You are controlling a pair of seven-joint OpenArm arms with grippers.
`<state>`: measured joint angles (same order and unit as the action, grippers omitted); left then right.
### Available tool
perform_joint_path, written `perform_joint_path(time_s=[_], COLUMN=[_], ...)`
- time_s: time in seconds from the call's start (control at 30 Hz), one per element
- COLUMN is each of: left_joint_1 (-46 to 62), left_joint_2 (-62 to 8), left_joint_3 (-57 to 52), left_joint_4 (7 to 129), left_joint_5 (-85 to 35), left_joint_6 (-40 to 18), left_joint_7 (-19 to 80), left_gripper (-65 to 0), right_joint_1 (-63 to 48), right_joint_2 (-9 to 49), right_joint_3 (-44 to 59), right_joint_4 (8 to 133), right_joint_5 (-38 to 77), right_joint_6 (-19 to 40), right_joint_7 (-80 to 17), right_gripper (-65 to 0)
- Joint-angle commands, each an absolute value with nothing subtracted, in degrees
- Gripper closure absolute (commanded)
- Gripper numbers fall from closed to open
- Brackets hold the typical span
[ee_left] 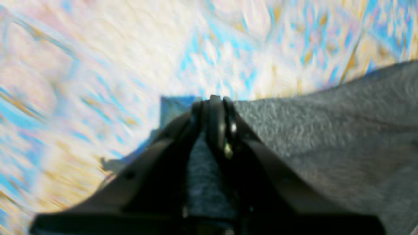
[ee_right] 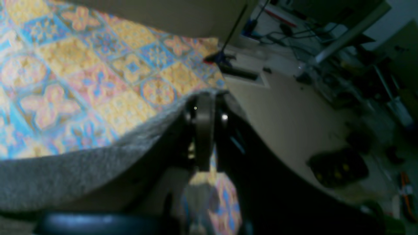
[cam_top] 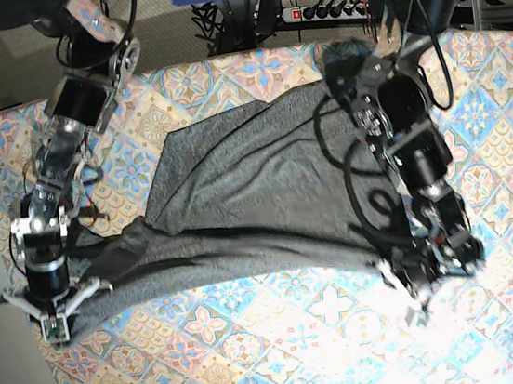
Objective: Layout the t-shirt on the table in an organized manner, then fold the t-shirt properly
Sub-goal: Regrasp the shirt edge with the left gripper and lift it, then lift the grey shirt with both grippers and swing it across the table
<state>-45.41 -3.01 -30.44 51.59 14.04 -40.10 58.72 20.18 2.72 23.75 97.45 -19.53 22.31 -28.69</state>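
here, a grey t-shirt stretched between two closed grippers

the t-shirt (cam_top: 257, 192) is seen as a large heathered dark-grey piece of thin fabric, plain and unprinted, lying rumpled across the middle of the table (cam_top: 284, 338). long folds and creases are shown running through it, and its near edge is drawn out in a taut, slightly curved line from one arm to the other. the far part is bunched and overlapped, so the sleeves cannot be told apart with certainty. the table is covered by a cloth of diamond tiles with floral motifs in pastel blue, pink, peach and cream, and bare cloth is left visible in front of the shirt and at the far corners.

no containers are shown.

the left gripper (cam_top: 416, 287) is held low at the shirt's near corner on the base view's right; its jaws are pressed together, with grey fabric (ee_left: 326, 130) pinched at the tips in the blurred wrist view. the right gripper (cam_top: 55, 320) is placed at the opposite near corner, by the table's edge; its jaws are likewise closed, and the shirt's hem (ee_right: 81, 169) is seen gripped between them.
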Motion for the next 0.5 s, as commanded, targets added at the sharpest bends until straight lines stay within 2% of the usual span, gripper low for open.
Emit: perform_joint_path(time_s=[0.0, 0.13, 0.27, 0.47], left_joint_1=[-48.7, -52.6, -56.7, -63.6], left_joint_2=[-3.5, -4.8, -5.7, -8.4], left_joint_3=[-30.3, -30.3, -30.3, -30.3], left_joint_4=[52.6, 52.5, 51.5, 38.9], left_joint_5=[13.1, 13.2, 13.1, 12.9], left_joint_6=[-40.0, -40.0, -40.0, -40.0], left_joint_7=[57.2, 57.1, 56.9, 50.0], left_gripper=[-2.2, -2.2, -2.2, -2.2], right_joint_1=[21.5, 22.0, 29.4, 37.1], right_joint_2=[3.3, 3.4, 3.4, 3.4], right_joint_3=[23.7, 23.8, 23.8, 23.5], right_joint_4=[97.2, 90.1, 85.1, 76.8], right_joint_5=[-19.4, -19.4, -19.5, -19.5], right_joint_6=[21.8, 21.8, 21.8, 21.8], right_joint_7=[-27.6, -27.6, -27.6, -27.6], right_gripper=[0.0, 0.0, 0.0, 0.0])
